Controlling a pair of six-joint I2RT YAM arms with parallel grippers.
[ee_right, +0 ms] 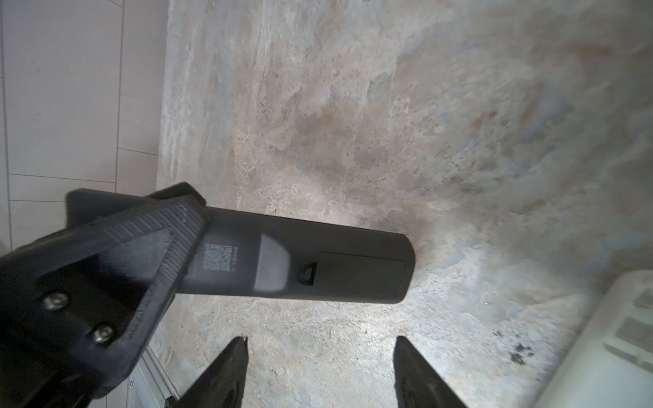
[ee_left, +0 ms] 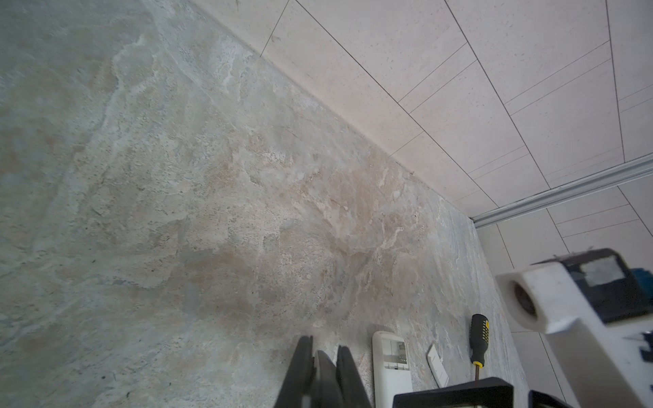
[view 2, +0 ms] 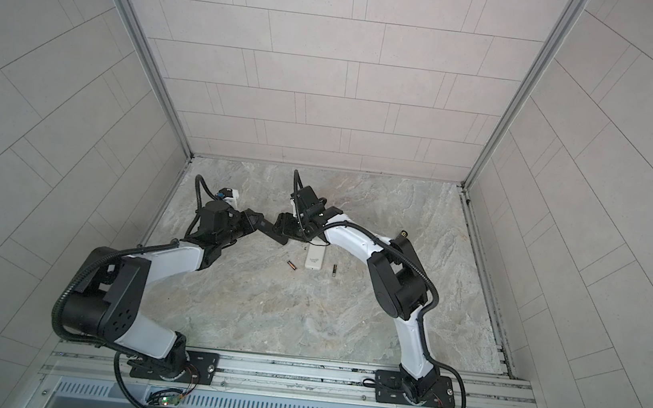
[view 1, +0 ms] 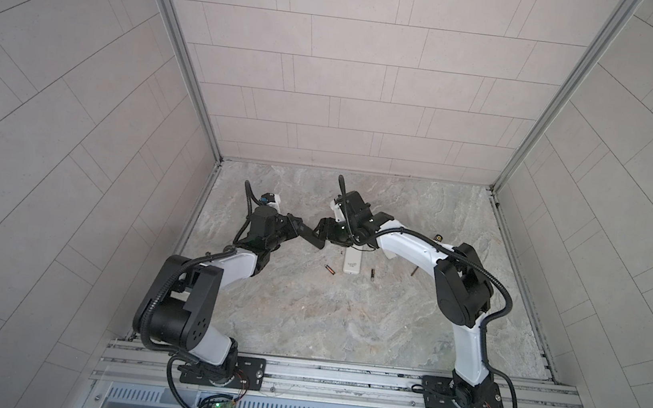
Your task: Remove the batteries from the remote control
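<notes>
Opening the black remote (ee_right: 300, 261) is the step in hand, I judge: the left gripper (ee_left: 324, 360) is clamped on one end and holds it above the bench (view 1: 303, 315), left of the middle, its battery cover (ee_right: 358, 273) not yet off. Its long axis points from that gripper toward the right gripper (ee_right: 319, 341), whose jaws stand apart. Two batteries (view 1: 329, 269) (view 1: 372, 275) lie on the bench beside the white remote (view 1: 353, 261). Next, one fingertip must press the cover's latch (ee_right: 308, 273).
</notes>
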